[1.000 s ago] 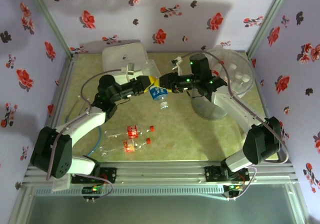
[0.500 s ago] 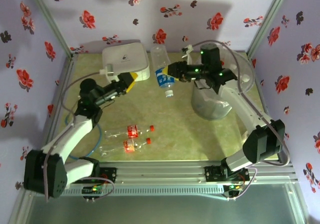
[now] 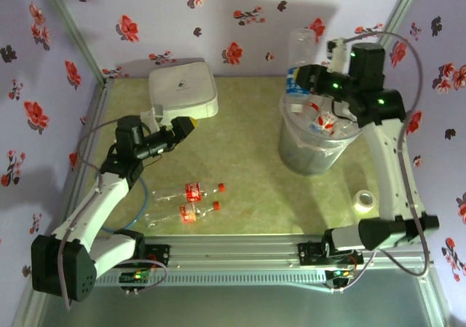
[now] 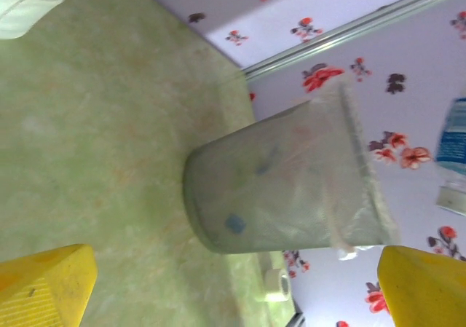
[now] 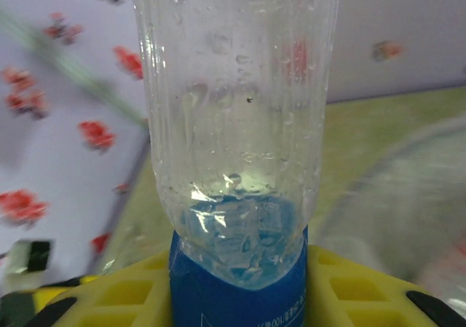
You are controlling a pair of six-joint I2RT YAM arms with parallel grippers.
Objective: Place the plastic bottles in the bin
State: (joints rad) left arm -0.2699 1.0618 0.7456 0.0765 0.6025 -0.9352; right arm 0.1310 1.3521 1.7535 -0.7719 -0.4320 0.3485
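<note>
The right tool (image 3: 298, 78) is clamping a blue-labelled bottle (image 5: 234, 123) above the bin's (image 3: 309, 159) far rim, its labelled end running off the wrist view's bottom edge. Well left of the bin, the left tool (image 3: 185, 125) is gaping wide, its camera catching blurred colours through the bin's wall.

Soft, even light; faint shadows on the back wall (image 3: 167, 21). Glint on the bottle (image 5: 233, 123); bin (image 5: 408, 196) behind blurred.
</note>
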